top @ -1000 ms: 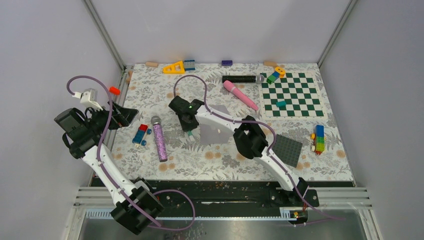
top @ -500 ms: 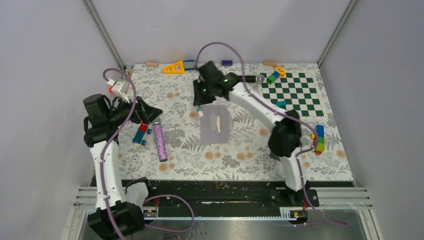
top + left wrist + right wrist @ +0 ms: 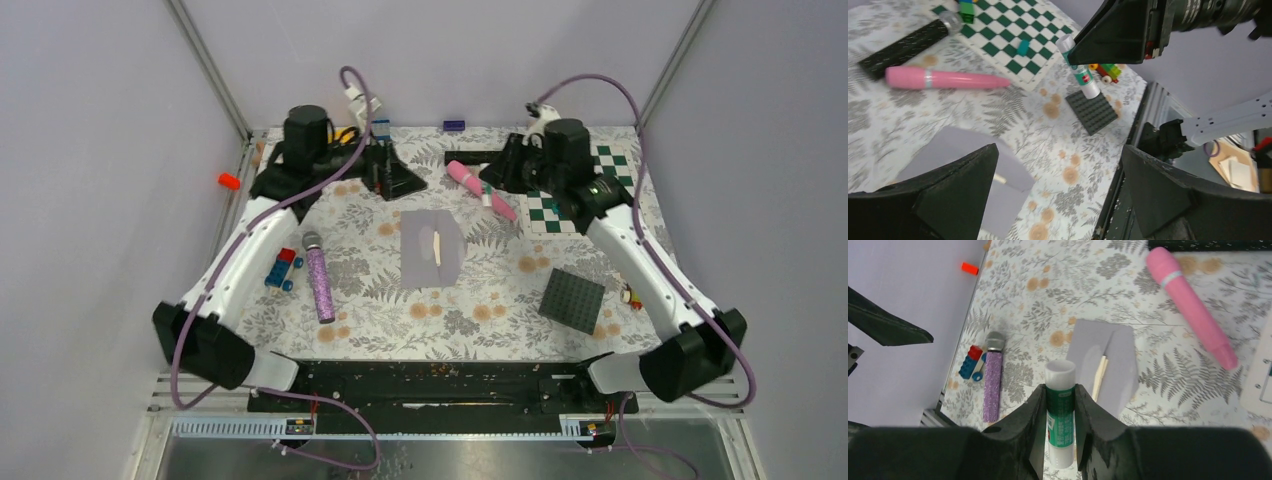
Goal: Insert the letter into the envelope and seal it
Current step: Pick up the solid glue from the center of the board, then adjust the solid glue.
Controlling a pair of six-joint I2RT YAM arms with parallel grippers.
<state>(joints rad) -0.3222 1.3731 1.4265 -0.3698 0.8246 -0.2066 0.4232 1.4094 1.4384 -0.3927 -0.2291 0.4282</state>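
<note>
Between the fingers of my right claw [image 3: 1059, 390] sits a glue stick [image 3: 1060, 374], pinched around its green label with the white end pointing out ahead. My left claw [image 3: 1058, 150] is spread wide and holds nothing. Beyond the stick, down on the tabletop [image 3: 1168, 385], the envelope [image 3: 1122, 357] lies flat near the middle, well apart from both claws. Of the letter [image 3: 1099, 374] only a thin tan strip shows in the gap where the flaps meet, so I judge it tucked in and the sealing not yet done. The pink cylinder [image 3: 1193, 310] lies close to my right claw's way down.

What could go wrong: nothing pins the envelope, so a stroke of the stick could push it along or ruck the flap. Glue landing on the tan strip would bond the letter to the flap. Whether the stick's cap is off I cannot tell; capped, it would lay no glue. A careless descent could knock the pink cylinder.

Both arms are stretched to the far side of the tabletop, raised, with their wrists turned back towards the middle. The right one reaches over a corner of the checkerboard [image 3: 545, 212].
</note>
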